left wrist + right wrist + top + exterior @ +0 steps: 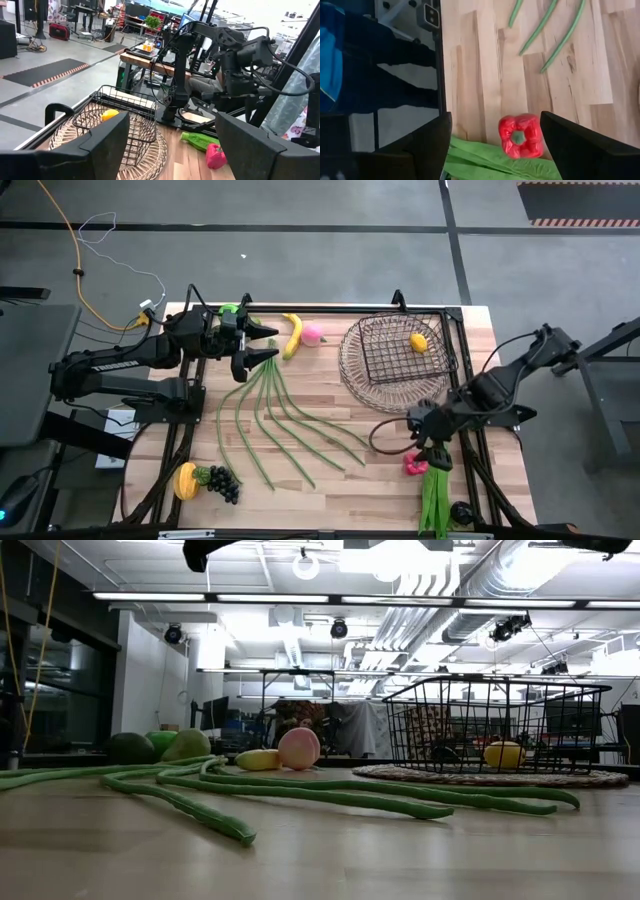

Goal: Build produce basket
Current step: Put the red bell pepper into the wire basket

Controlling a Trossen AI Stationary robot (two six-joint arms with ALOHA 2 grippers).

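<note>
Right gripper (437, 457): fingers spread wide, holding nothing, hanging over the pepper (521, 136) near the table's (330, 480) front right corner.
Pepper: on the wood, touching the greens (485, 160).
Left gripper (262, 348): fingers apart, empty, above the bunched ends of the beans (285, 420) toward the back left.
Basket (395, 352): back right, holding only a lemon (419, 341).
Banana (292, 334), peach (313, 333): side by side at the back edge.
Grapes (222, 482): front left corner.

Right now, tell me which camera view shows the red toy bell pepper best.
The right wrist view: the red toy bell pepper sits unobstructed, seen from above with its green stem, between the right claw's open fingers. The left wrist view shows it side-on. In the high view the claw partly covers it. The low view misses it.
</note>
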